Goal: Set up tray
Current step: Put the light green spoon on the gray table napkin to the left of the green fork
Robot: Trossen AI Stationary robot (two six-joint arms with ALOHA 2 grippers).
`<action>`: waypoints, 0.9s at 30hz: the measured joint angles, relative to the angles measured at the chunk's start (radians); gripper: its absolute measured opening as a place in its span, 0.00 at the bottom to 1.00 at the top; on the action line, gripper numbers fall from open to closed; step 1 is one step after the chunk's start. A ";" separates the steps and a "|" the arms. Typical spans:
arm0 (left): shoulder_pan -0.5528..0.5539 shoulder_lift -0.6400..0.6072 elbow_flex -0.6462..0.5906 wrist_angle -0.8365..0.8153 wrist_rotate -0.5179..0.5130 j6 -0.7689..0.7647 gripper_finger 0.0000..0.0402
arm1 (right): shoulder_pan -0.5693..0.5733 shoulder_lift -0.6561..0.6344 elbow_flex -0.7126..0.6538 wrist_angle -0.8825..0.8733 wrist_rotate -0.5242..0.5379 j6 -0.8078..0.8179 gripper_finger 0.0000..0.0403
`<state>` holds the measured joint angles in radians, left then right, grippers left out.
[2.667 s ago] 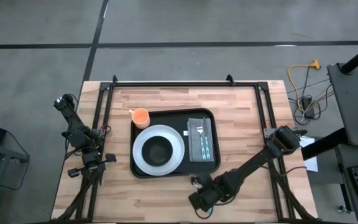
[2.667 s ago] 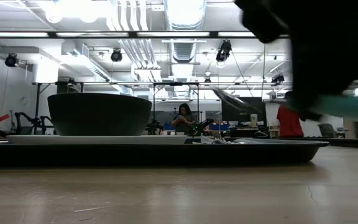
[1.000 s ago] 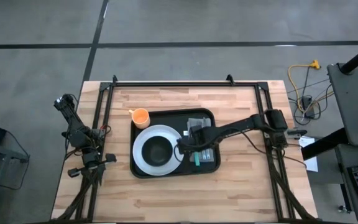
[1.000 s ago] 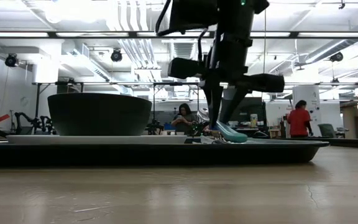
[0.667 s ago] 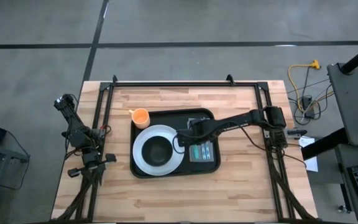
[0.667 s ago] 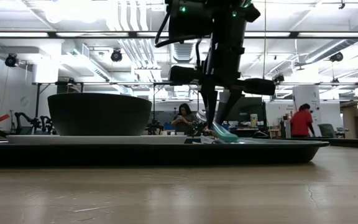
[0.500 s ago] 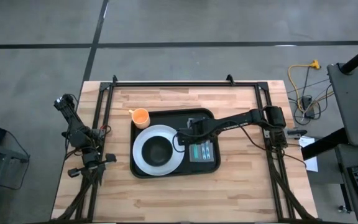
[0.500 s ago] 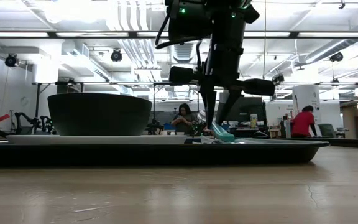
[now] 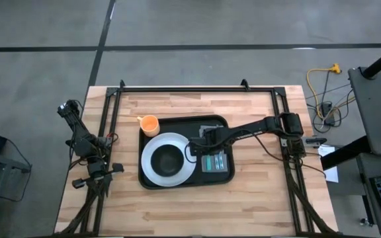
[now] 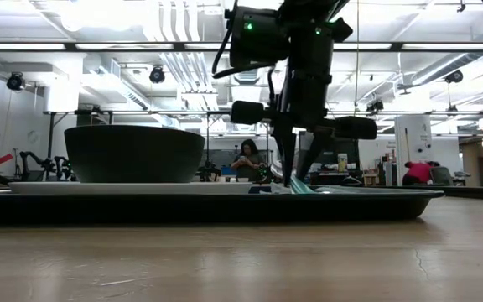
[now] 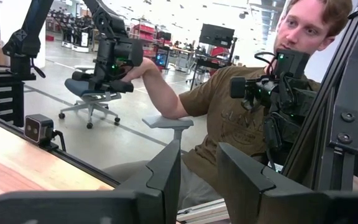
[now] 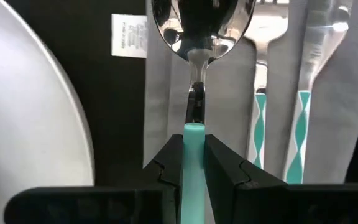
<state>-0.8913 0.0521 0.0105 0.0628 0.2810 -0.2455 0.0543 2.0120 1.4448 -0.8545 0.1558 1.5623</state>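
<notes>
A black tray (image 9: 220, 122) in the middle of the table holds a white plate (image 9: 152, 164) with a dark bowl (image 9: 168, 159). To the plate's right lies a grey napkin (image 12: 229, 93) with two teal-handled pieces of cutlery (image 12: 302, 124) on it. My right gripper (image 9: 207, 149) stands over the napkin's left part, shut on a spoon (image 12: 201, 25) with a teal handle. An orange cup (image 9: 149, 123) stands in the tray's far left corner. My left gripper (image 11: 197, 180) waits open at the table's left edge, holding nothing. My right gripper pinches the spoon's teal handle (image 12: 193, 129) between its two fingers, one on each side. The fingers point steeply down from above. The spoon slants down from the hold, its bowl end (image 12: 201, 37) low over the napkin; I cannot tell whether it touches.
A dark metal frame (image 9: 190, 89) runs along the table's far edge and sides. A bare strip of tray lies between plate and napkin, with a white label (image 12: 128, 32) on it. Bare wood (image 9: 190, 208) lies near the front edge. A person (image 11: 229, 118) sits beyond the table's front edge.
My right gripper has carried the spoon a long way toward the table's far edge, staying shut. The spoon's teal handle now stands lower over the napkin than a second ago.
</notes>
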 joint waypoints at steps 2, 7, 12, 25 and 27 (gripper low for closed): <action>0.000 0.000 0.000 0.000 0.000 0.000 0.21 | -0.003 0.000 0.000 0.003 0.001 -0.012 0.08; 0.000 0.000 0.000 0.000 0.000 0.000 0.21 | -0.010 0.000 -0.008 0.005 0.002 -0.026 0.08; 0.000 0.000 0.000 0.000 0.000 0.000 0.21 | -0.019 0.000 -0.035 0.007 0.003 -0.026 0.08; 0.000 0.000 0.000 0.000 0.000 0.000 0.21 | -0.027 0.001 -0.052 0.088 0.003 -0.059 0.08; 0.000 0.000 0.000 0.000 0.000 0.000 0.21 | -0.027 0.001 -0.052 0.092 0.003 -0.059 0.08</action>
<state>-0.8913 0.0519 0.0105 0.0628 0.2811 -0.2455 0.0273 2.0132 1.3926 -0.7629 0.1585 1.5032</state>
